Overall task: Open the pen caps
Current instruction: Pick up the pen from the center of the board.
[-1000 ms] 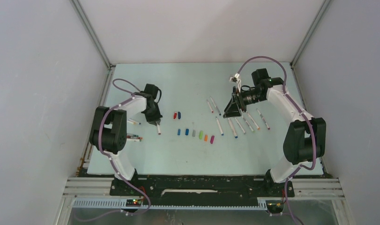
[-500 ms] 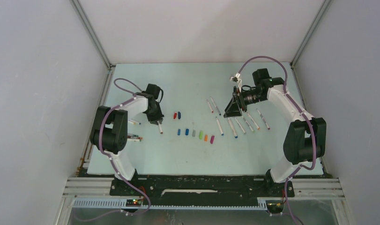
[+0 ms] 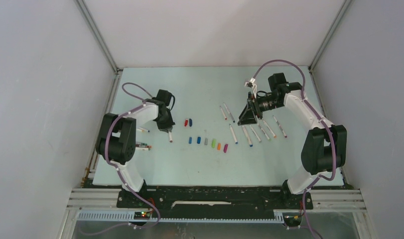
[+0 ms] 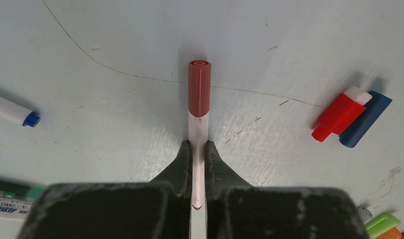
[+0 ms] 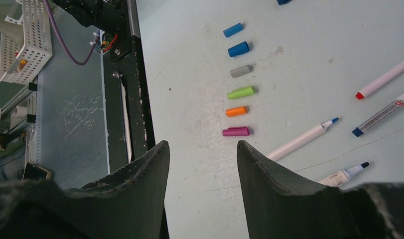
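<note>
- The brown-red cap (image 4: 199, 89) is seen seated on its pen (image 4: 198, 130). The pen lies flat on the table (image 4: 115, 40) at the left side, cap end pointing away from the wrist, and the cap is judged not yet pulled.
- The white barrel is pinched by the left claw (image 4: 197, 149), jaws narrowed right down onto it, close behind the cap. That barrel is thin and looks slick, so it may be dragged through the pads once the cap is tugged.
- If the pen is raised, it could be twisted in so slim a hold, and the cap end would then be offered crooked to the other arm.
- A red cap (image 4: 339, 114) and a dark blue cap (image 4: 366, 119) are lying side by side and touching, off to the right of the pen. They could be knocked rolling if the pen is swept low and sideways.
- The right claw (image 5: 201, 145) is held half-wide and empty, well apart from the gripped pen, over the side where the uncapped pens (image 5: 302, 142) lie. The row of loose caps (image 5: 240, 92) lies between the two arms and could be scattered by a low crossing.
- If barrel is caught along with cap, nothing will be parted.
</note>
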Controlling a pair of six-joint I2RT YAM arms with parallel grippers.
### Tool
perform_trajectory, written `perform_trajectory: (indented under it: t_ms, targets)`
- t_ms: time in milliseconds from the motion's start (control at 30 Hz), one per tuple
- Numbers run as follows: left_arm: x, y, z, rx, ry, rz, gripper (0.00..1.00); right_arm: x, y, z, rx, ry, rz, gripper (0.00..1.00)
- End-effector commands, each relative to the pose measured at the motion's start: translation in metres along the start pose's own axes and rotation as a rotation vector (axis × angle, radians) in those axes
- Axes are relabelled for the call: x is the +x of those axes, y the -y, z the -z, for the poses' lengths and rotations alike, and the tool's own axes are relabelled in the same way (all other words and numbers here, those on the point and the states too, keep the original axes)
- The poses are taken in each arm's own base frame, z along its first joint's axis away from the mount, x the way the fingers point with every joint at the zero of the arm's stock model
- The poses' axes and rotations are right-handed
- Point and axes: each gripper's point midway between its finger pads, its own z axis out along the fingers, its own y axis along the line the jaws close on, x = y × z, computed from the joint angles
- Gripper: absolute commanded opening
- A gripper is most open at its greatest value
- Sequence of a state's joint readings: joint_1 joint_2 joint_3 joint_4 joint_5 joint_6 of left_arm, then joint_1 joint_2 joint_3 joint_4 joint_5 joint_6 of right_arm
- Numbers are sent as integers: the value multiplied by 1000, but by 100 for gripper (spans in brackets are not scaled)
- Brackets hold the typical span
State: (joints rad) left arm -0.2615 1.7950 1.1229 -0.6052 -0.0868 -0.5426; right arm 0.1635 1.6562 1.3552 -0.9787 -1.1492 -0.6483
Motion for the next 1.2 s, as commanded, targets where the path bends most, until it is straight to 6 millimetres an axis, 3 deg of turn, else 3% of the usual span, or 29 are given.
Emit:
perform_trajectory:
  t_ms: [0,100,300,433,600,767,967,1167]
  targets:
    - [2,-2,13,11,55,-1,0,-16,-11,0,-35,25,68,55]
    - [-11,8,37,97,150,2,0,-15,-19,-7,-60,11,94,55]
    - [-18,41,85,380,310,-9,0,-20,-30,-22,-68,-17,147,55]
    - [-25,72,136,639,444,-16,0,-37,-37,-26,-59,23,178,56]
    - [-34,118,219,991,619,-41,0,-70,-55,-29,-103,144,196,59]
    - [-33,161,282,1230,698,-83,0,-96,-66,-35,-152,195,29,62]
    - [-26,201,323,1380,714,-132,0,-105,-78,-32,-190,244,-41,66]
    - [-20,226,340,1463,715,-151,0,-107,-84,-33,-202,261,-44,68]
